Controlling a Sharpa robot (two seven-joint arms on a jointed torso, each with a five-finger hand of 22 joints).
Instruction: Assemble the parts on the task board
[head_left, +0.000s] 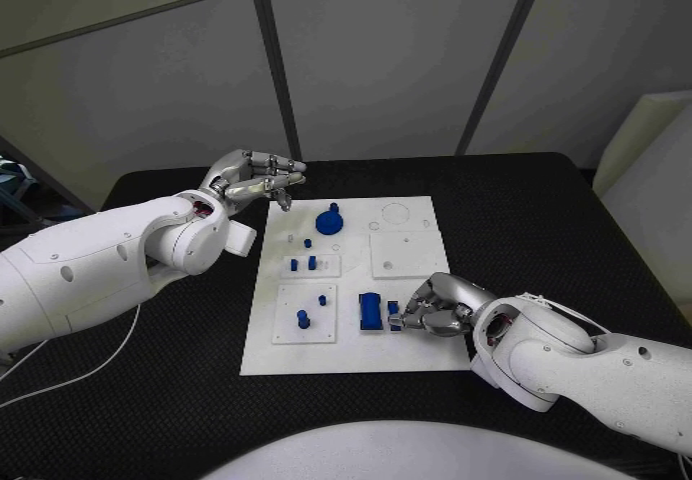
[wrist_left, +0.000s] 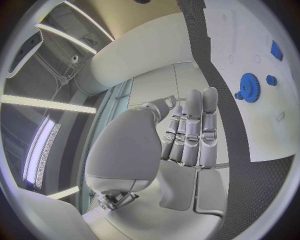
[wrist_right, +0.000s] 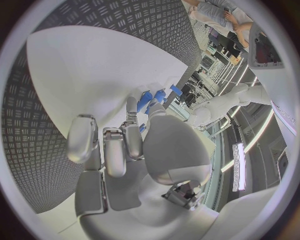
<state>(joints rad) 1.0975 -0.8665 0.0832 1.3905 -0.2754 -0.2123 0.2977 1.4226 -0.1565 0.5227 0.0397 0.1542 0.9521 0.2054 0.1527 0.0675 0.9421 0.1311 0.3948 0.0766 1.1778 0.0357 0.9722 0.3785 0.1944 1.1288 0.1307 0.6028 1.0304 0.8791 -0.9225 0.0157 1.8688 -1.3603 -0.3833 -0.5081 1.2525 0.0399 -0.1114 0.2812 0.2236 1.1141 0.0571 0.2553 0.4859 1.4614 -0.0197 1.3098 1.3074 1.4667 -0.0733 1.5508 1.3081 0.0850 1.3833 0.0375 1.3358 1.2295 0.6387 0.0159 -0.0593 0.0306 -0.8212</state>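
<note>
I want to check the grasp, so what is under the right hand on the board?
Under the right hand, at its fingertips, a small blue part lies on the task board, beside a larger blue block. Whether the fingers pinch it is covered by the hand.

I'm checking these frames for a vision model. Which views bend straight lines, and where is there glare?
Head view: the task board has straight edges and even light. Left wrist view: the board's edge curves, and bright ceiling strips glare beside the left hand. Right wrist view: the board bows behind the right hand; mild glare.
</note>
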